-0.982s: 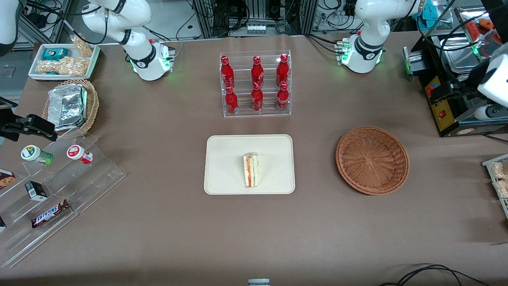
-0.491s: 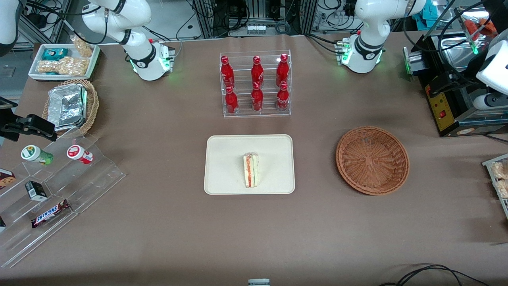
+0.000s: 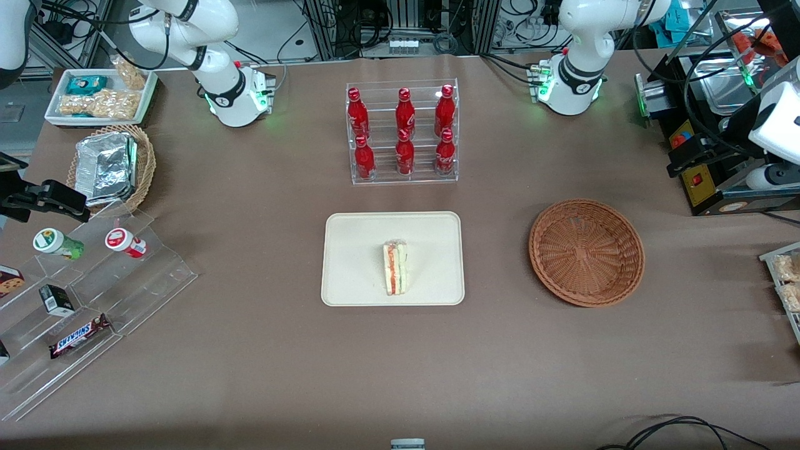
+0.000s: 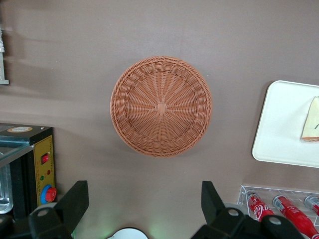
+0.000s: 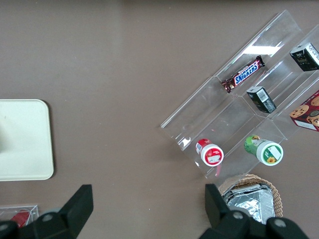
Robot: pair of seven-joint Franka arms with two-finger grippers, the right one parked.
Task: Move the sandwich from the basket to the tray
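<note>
The sandwich (image 3: 395, 269) lies on the cream tray (image 3: 350, 250) in the middle of the table. It also shows at the edge of the left wrist view (image 4: 311, 119), on the tray (image 4: 279, 124). The reddish-brown basket (image 3: 544, 250) sits empty beside the tray, toward the working arm's end. In the wrist view the basket (image 4: 161, 106) is empty too. My left gripper (image 3: 687, 155) hangs high by the table's working-arm end, above the basket. In the wrist view the gripper (image 4: 143, 190) is open and holds nothing.
A clear rack of red bottles (image 3: 403, 134) stands farther from the camera than the tray. A black box with a red button (image 3: 697, 178) is near the gripper. Clear steps with snacks (image 3: 94, 275), a tan foil-packet basket (image 3: 112, 165) and a white snack tray (image 3: 100, 97) lie toward the parked arm's end.
My left gripper has shifted a little near the black box, first away from the camera, then back toward it and the basket. The sandwich, tray and basket have not moved.
</note>
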